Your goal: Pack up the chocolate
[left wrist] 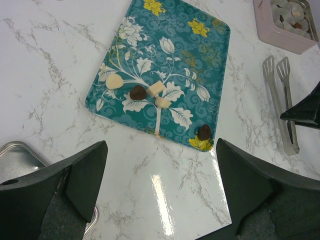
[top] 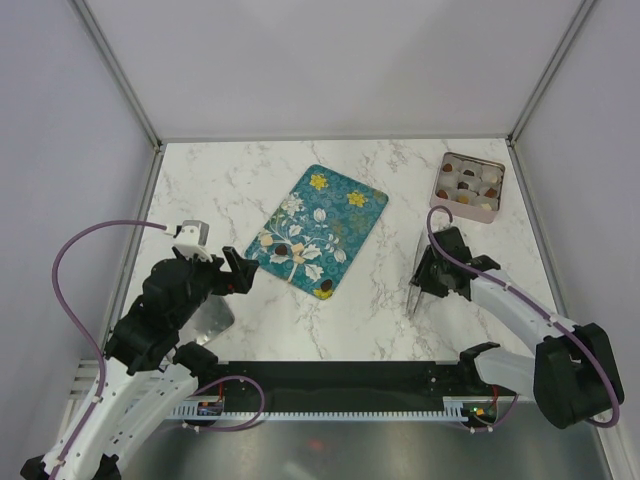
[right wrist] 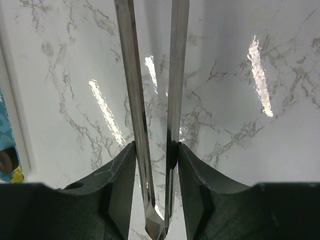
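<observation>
The teal flowered tray (top: 345,205) lies mid-table. On it are two dark chocolates (top: 283,249) (top: 326,286) and a few tan ones (top: 265,240). In the left wrist view the tray (left wrist: 200,60) carries dark pieces (left wrist: 138,92) (left wrist: 203,132) and tan pieces (left wrist: 114,81) (left wrist: 156,88). My left gripper (top: 240,270) is open and empty, just near-left of the tray; its jaws stand wide apart over bare table (left wrist: 161,145). My right gripper (top: 440,275) is part open around metal tongs (top: 416,296), its fingers (right wrist: 122,170) pressing both tong arms (right wrist: 134,90) low over the table.
A pink box (top: 468,185) holding several chocolates in paper cups stands at the back right, beyond the right gripper; it also shows in the left wrist view (left wrist: 285,30). A silver lid (top: 210,318) lies near the left arm. The tray's edge (right wrist: 7,145) shows left of the tongs.
</observation>
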Robot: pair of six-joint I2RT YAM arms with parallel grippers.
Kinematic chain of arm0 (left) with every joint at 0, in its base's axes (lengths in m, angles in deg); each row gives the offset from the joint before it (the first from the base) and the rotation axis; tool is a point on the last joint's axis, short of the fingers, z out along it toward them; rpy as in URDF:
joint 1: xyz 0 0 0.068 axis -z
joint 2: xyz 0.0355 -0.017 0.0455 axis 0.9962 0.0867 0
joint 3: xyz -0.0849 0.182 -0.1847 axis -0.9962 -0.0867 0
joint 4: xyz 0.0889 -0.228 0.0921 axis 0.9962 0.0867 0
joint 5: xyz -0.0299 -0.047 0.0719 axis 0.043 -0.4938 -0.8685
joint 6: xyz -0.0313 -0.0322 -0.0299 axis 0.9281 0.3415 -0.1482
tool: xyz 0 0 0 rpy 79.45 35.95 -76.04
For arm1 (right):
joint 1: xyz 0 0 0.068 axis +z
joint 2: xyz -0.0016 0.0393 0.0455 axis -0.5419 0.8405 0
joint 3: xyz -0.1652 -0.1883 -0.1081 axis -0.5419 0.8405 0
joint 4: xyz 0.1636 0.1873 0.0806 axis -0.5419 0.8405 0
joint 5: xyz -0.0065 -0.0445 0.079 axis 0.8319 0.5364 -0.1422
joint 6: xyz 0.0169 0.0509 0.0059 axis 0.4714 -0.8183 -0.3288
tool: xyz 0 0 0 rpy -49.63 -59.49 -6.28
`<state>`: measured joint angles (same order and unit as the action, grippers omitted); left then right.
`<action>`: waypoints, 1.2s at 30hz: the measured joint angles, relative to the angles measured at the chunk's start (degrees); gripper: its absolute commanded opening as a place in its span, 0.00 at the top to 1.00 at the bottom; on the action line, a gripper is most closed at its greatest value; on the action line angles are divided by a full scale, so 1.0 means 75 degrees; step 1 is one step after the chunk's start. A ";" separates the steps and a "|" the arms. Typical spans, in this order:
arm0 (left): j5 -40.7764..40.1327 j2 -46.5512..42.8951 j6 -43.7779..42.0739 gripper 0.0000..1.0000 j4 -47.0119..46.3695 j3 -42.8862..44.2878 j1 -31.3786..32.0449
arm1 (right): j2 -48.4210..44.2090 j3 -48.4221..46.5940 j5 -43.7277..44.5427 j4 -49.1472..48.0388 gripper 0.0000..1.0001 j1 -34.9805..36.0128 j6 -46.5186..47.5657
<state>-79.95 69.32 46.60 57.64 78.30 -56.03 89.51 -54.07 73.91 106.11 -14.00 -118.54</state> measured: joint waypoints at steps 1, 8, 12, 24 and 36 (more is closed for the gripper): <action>-0.0003 0.0006 -0.0003 0.02 0.0000 0.0000 0.0000 | 0.0058 0.0064 -0.0026 -0.0061 0.54 0.0000 -0.0015; -0.0003 0.0015 0.0000 0.02 -0.0003 0.0000 0.0000 | 0.0358 0.0233 -0.0076 -0.0271 0.45 0.0000 0.0020; -0.0003 0.0026 -0.0003 0.02 -0.0003 0.0000 0.0000 | 0.0382 0.0221 0.0000 -0.0259 0.23 0.0000 0.0082; -0.0020 0.0090 0.0003 0.03 -0.0006 0.0000 0.0000 | 0.0111 -0.1699 0.1023 0.1323 0.02 0.0009 0.0484; -0.0898 0.2046 0.0956 0.09 0.0108 0.0484 0.0000 | 0.0323 -0.4275 0.1813 0.1973 0.02 0.0012 0.1670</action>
<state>-86.68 84.67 53.77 58.45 81.92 -56.03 91.93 -86.13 87.50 120.90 -13.92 -106.01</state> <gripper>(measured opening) 0.930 0.982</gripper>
